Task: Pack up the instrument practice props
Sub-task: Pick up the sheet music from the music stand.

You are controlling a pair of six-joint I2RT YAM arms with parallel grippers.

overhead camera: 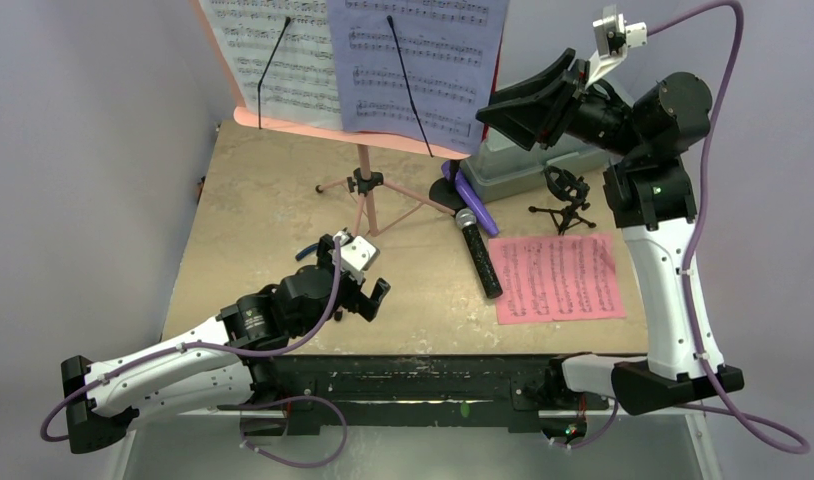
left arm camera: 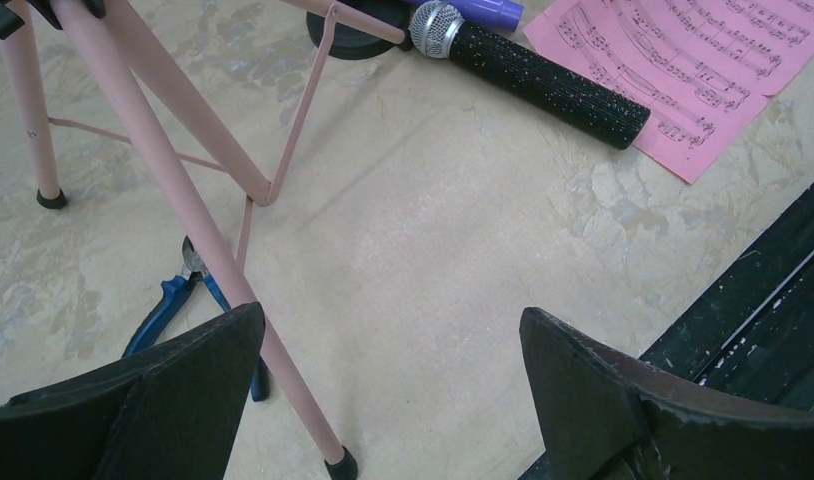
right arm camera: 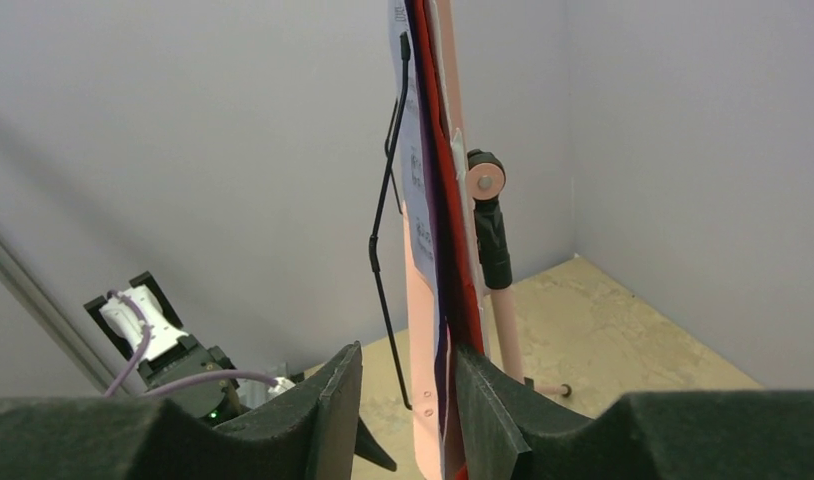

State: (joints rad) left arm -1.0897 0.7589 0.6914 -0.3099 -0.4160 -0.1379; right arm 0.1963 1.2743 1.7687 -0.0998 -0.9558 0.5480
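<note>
- While my right claw [right arm camera: 408, 365] straddles the rack panel [right arm camera: 423, 330] and its sheets [right arm camera: 415, 190], the jaws stand apart, pinching nothing yet.
- My left claw [left arm camera: 393, 325] gapes empty beside a rack leg [left arm camera: 198, 225].
- Below the right claw, the black mic [overhead camera: 480, 255], purple mic [overhead camera: 478, 200] and pink sheet [overhead camera: 560, 278] lie unpacked.

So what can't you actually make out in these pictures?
- Top view: the music rack and its sheets run off the upper edge.
- Top view: the right gripper covers part of the greenish box.
- Top view: the left gripper hides nearly all of the blue pliers.
- Right wrist view: the sheets show edge-on, unreadable; whether the fingers pinch the rack cannot be told.
</note>
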